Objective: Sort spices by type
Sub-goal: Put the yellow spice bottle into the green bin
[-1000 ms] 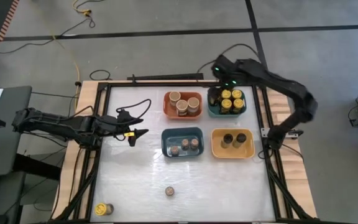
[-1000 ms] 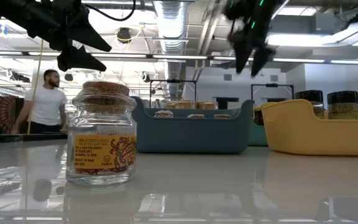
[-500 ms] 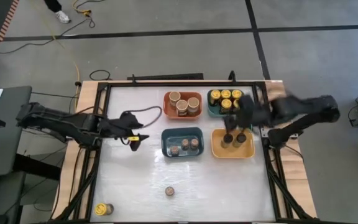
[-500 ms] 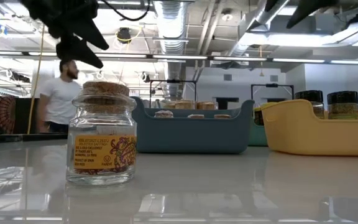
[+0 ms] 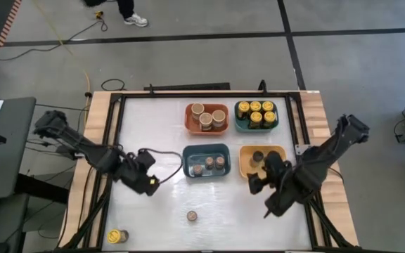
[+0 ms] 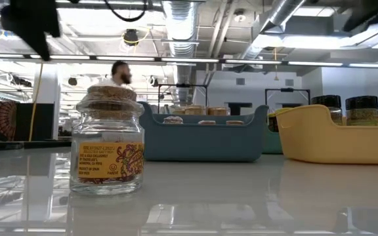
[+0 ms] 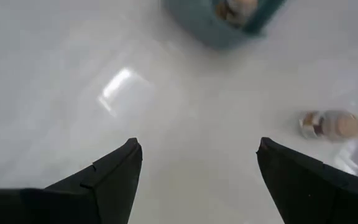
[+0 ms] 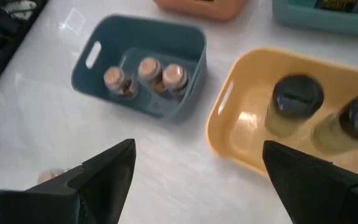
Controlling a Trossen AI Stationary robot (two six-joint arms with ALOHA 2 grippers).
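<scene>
Two strays left, both grippers empty and spread

I saw the small cork-topped glass jar (image 5: pixel 192 216) at lower centre; my left gripper (image 5: pixel 148 184) should descend squarely over it, while my right gripper (image 5: pixel 259 184) waited beside the yellow rectangular bin (image 5: pixel 283 171).

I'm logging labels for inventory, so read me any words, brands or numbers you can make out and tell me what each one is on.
Cork-topped jar, standing alone on the white table: it has an orange label with several lines of print, too small and blurred to read.
Dark-lidded jars in the yellow bin: no label text shows.
Yellow-lidded jars in the teal bin: dark marks on the lids, unreadable.
Nothing else carries legible text.
</scene>
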